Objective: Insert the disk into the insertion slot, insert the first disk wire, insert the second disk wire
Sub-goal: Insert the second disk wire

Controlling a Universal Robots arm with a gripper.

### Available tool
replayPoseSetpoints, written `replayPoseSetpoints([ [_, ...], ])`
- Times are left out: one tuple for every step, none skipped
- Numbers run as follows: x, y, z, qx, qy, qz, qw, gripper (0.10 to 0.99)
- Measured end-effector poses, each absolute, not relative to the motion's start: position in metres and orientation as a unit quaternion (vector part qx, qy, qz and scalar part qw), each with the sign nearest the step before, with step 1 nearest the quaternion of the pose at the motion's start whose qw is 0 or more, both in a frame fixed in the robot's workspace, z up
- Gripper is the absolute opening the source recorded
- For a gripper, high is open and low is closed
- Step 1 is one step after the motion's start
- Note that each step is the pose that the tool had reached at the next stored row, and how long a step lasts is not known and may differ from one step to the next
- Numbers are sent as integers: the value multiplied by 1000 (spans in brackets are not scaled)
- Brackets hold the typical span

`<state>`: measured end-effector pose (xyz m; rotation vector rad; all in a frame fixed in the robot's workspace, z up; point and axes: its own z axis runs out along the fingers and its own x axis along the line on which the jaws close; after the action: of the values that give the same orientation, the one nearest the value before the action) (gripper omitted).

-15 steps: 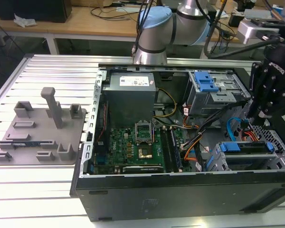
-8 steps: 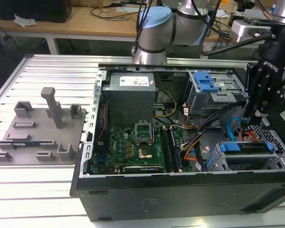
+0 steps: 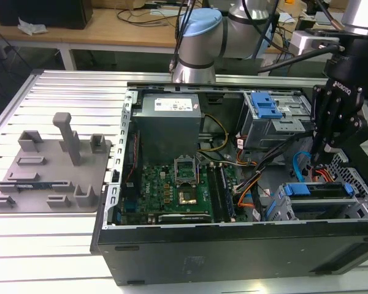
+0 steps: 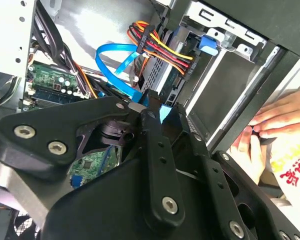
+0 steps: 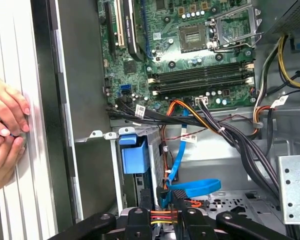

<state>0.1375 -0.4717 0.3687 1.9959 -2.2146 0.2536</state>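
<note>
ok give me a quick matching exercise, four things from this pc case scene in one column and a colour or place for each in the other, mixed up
Things:
1. disk
2. flat data cable
3. gripper
4. grey parts tray

Descriptions:
A. outside the case, at the exterior view's left
B. bright blue, looping down to a plug by the gripper's tips
C. black, reaching down just behind the drive cage
D. framed in blue, lying in the insertion slot at the case's front corner

Pairs: 1-D, 2-B, 3-C, 4-A
</note>
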Motion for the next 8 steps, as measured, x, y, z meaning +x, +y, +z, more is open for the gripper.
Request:
replayPoseSetpoints([
  [137, -472, 369, 665, -738, 85, 75, 302],
  [137, -472, 369, 665, -738, 85, 75, 302],
  [137, -472, 368, 665, -738, 85, 75, 302],
  [137, -472, 368, 664, -739, 85, 75, 302],
  [137, -472, 368, 664, -740, 85, 75, 302],
  [137, -472, 367, 663, -740, 84, 75, 302],
  [137, -472, 367, 663, -740, 84, 75, 302],
  [137, -472, 367, 663, -740, 84, 75, 302],
])
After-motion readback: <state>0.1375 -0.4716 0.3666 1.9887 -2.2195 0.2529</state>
